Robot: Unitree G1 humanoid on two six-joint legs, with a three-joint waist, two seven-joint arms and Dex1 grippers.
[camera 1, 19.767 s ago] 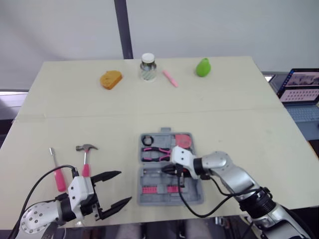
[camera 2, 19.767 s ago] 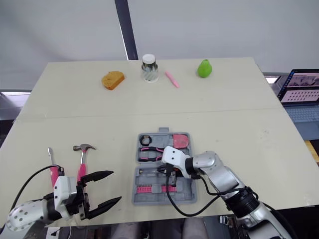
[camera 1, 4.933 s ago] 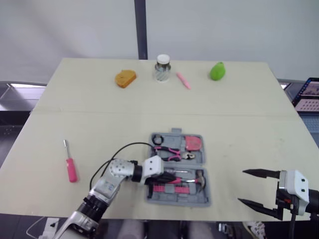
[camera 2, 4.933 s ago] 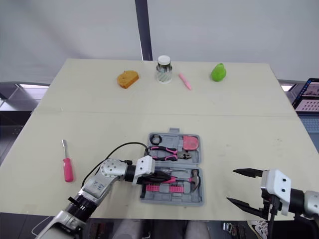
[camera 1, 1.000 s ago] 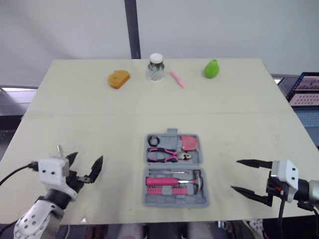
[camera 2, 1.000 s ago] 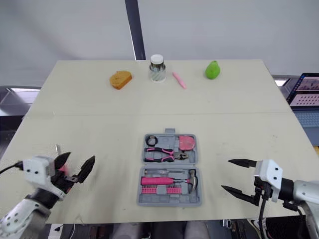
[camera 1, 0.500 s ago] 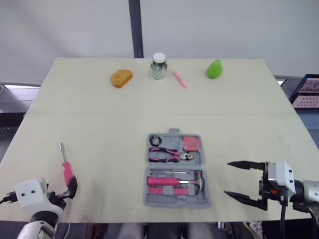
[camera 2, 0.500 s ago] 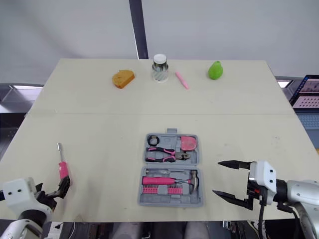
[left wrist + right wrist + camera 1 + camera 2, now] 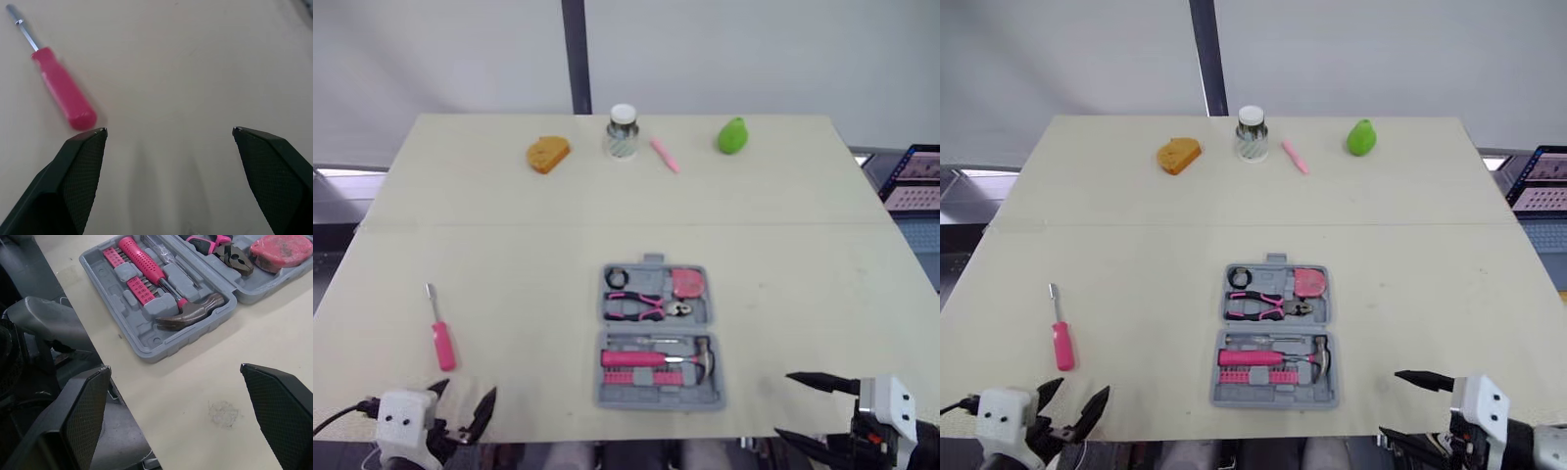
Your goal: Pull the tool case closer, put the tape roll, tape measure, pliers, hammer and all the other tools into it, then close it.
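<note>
The grey tool case (image 9: 603, 392) lies open at the middle of the table's near side. Its far half holds a black tape roll (image 9: 617, 278), a pink tape measure (image 9: 686, 283) and pliers (image 9: 641, 307). The near half holds a pink-handled hammer (image 9: 656, 358) and pink bits. A pink screwdriver (image 9: 439, 333) lies on the table left of the case. My left gripper (image 9: 465, 399) hovers open at the front edge, just near of the screwdriver (image 9: 61, 93). My right gripper (image 9: 785, 403) stands open and empty at the front edge, right of the case (image 9: 146, 352).
Along the far edge stand an orange sponge-like piece (image 9: 548, 154), a glass jar (image 9: 622, 131), a pink marker (image 9: 663, 155) and a green pear (image 9: 731, 135). A laptop (image 9: 911, 176) sits beyond the table's right side.
The left gripper has pulled back from over the screwdriver to the front edge, leaving the screwdriver on the table. The right gripper has dropped back toward the front edge. Both are now open.
</note>
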